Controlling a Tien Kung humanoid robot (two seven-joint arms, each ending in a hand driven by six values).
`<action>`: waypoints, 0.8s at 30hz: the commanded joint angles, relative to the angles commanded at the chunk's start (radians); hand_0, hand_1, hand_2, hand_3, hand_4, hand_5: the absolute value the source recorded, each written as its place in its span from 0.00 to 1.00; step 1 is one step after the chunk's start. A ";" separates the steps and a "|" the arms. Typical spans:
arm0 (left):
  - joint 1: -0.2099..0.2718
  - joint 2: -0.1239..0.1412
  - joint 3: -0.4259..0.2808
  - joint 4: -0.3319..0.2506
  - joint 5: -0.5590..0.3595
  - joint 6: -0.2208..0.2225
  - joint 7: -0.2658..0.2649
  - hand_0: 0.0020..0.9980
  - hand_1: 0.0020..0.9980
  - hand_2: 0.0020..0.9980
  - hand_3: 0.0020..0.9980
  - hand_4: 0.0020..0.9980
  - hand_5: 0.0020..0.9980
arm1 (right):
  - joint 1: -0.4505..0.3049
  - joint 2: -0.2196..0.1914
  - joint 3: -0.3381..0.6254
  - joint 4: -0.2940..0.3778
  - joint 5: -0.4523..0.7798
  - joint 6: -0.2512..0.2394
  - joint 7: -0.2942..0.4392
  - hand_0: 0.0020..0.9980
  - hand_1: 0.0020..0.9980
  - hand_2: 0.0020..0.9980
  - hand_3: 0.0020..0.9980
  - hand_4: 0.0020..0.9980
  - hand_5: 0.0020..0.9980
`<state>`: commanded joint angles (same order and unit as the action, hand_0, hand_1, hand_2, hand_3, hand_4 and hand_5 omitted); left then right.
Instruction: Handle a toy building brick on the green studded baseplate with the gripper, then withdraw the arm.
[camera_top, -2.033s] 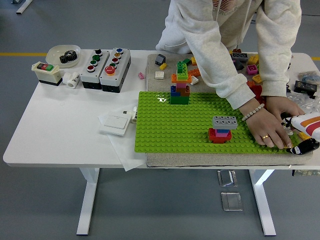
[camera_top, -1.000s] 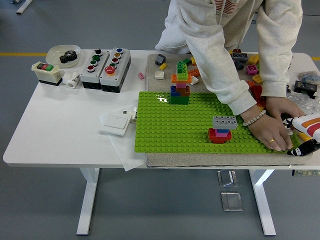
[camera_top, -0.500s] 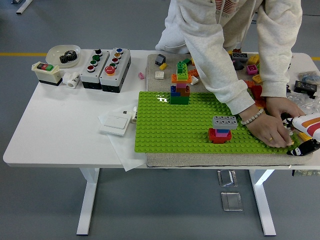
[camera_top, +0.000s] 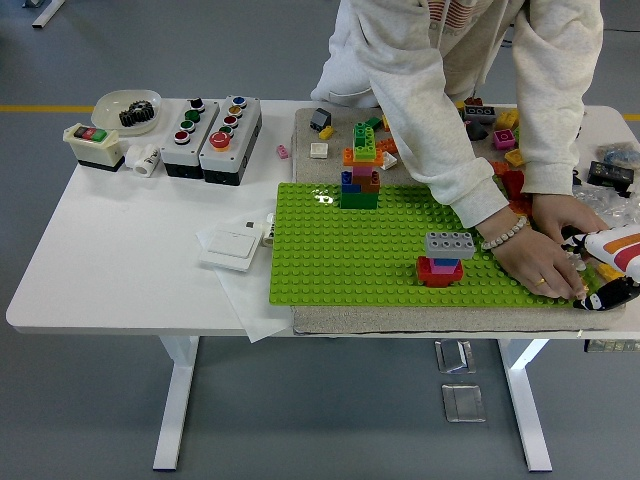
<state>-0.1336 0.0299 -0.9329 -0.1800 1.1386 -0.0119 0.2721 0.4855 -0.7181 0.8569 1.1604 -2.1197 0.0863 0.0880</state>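
The green studded baseplate (camera_top: 360, 250) lies on a grey mat at the table's front right. On it a grey brick (camera_top: 449, 243) tops a small blue and red stack (camera_top: 439, 270). A taller mixed-colour brick tower (camera_top: 361, 172) stands at the plate's far edge. My right hand (camera_top: 612, 272), white with orange stripes and black fingertips, reaches in at the plate's right front corner. A person leans over from the far side, and both of their hands (camera_top: 543, 264) rest at that corner against my hand, partly hiding it. I cannot tell how my fingers stand.
Loose bricks (camera_top: 497, 128) lie at the back right behind the person's arms. Two push-button boxes (camera_top: 214, 126), a switch box (camera_top: 93, 145) and a bowl with a gear (camera_top: 127, 108) stand at the back left. A white wall switch (camera_top: 232, 243) lies on paper left of the plate.
The person's hands have shifted slightly at the plate's right front corner, staying on my right hand. My hand has barely moved. The bricks have not moved.
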 joint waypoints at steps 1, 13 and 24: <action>0.000 0.000 0.000 0.000 0.000 0.000 0.000 0.78 0.72 0.65 0.56 0.59 0.61 | 0.000 0.000 0.000 0.000 0.000 0.000 0.000 0.66 0.67 0.77 0.85 0.96 0.31; -0.003 0.002 0.001 0.000 0.001 -0.001 0.001 0.78 0.72 0.65 0.56 0.59 0.61 | -0.002 0.000 -0.001 0.001 0.044 0.001 -0.002 0.66 0.67 0.76 0.85 0.97 0.31; -0.006 0.003 0.004 0.000 -0.004 -0.001 0.001 0.78 0.72 0.65 0.56 0.59 0.61 | -0.001 0.000 -0.003 -0.002 0.047 -0.006 -0.005 0.65 0.66 0.76 0.84 0.96 0.32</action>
<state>-0.1393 0.0327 -0.9292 -0.1800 1.1343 -0.0127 0.2730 0.4845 -0.7177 0.8543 1.1582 -2.0726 0.0799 0.0833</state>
